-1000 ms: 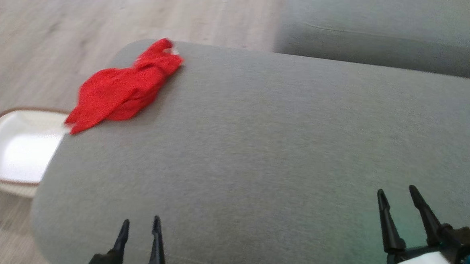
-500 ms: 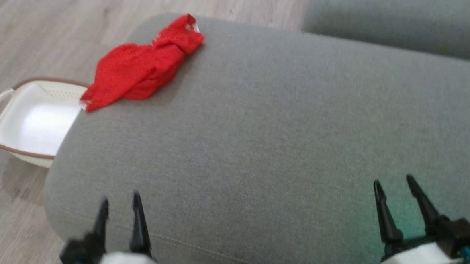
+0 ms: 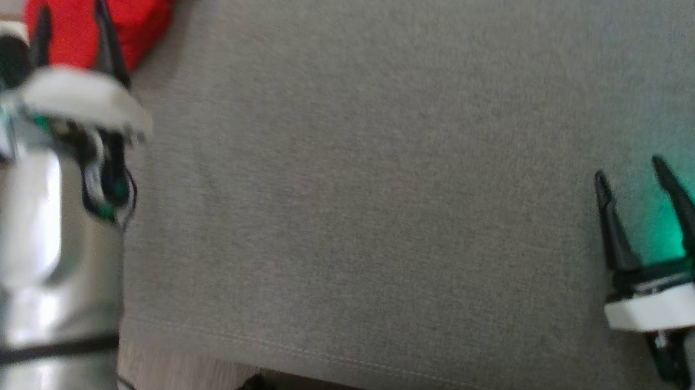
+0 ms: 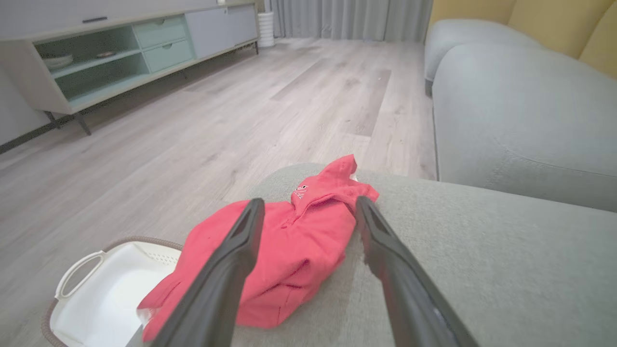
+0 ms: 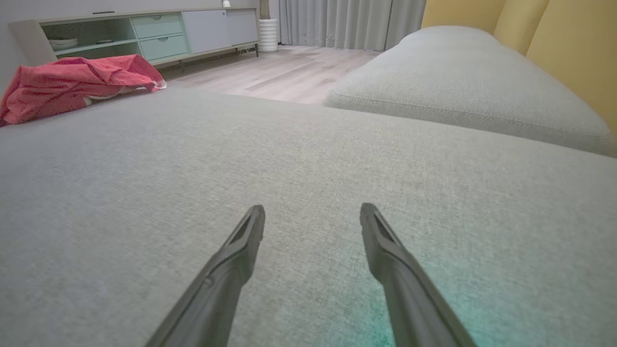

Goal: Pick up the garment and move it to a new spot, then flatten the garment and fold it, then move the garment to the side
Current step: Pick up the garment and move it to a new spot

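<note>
Our left arm has stretched forward to the red garment, and the head camera has tipped down since a second ago.

Nearest to us, our right gripper (image 3: pixel 629 171) is low over the grey cushion (image 3: pixel 353 189), with its two fingers spread wide and nothing between them; the garment (image 4: pixel 299 246) lies far ahead of it, on its left side. Our left gripper (image 4: pixel 308 202) is wide open too and holds nothing. The crumpled garment lies just ahead of its fingertips, framed between both fingers, at the rounded far corner of the cushion; we cannot tell if the tips touch the cloth. Down to the left of this gripper a white basket (image 4: pixel 96 299) stands on the wooden floor (image 4: pixel 193 120), close beside the garment's low corner. Farther ahead on the right is a second cushion (image 4: pixel 520 111), and far on the left a low cabinet (image 4: pixel 120 53).
</note>
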Controlling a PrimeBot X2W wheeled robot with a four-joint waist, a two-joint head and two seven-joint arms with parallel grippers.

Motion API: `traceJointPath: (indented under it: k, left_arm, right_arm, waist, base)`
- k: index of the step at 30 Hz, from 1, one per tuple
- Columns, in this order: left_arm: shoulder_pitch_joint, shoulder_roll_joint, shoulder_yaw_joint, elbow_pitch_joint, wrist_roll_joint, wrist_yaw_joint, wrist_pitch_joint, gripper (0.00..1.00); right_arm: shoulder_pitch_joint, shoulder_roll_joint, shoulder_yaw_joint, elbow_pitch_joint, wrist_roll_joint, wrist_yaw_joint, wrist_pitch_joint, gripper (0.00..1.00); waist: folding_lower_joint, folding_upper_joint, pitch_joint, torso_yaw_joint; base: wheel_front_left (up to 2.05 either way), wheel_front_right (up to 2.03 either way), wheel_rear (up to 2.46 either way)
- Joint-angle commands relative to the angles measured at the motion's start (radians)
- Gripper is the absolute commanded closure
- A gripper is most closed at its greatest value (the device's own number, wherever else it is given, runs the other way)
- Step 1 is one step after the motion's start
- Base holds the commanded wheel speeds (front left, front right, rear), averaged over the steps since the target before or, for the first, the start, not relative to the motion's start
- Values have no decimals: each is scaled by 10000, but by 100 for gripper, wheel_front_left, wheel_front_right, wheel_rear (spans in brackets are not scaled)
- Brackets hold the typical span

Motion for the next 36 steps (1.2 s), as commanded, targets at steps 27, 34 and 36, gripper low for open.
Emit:
traceJointPath:
  k: [27,34,36]
  left_arm:
    - [-3611,821,-594,3906,111,-1439,205,100]
    - [-1657,-293,-1510,55,-2008,-2236,2760,100]
    - [-727,-489,-1850,-1539,-3091,-2255,3812,100]
  right_arm:
    - [-46,625,481,-134,415,67,-8,0]
    - [339,1150,481,533,493,67,-92,0]
    - [410,1223,504,625,531,67,-100,0]
  waist:
    - [-1,0,-758,-1071]
    - [-1,0,-2245,-1268]
    - [-1,0,-2474,-1441]
  base:
    - [0,0,0]
    - [0,0,0]
    - [0,0,0]
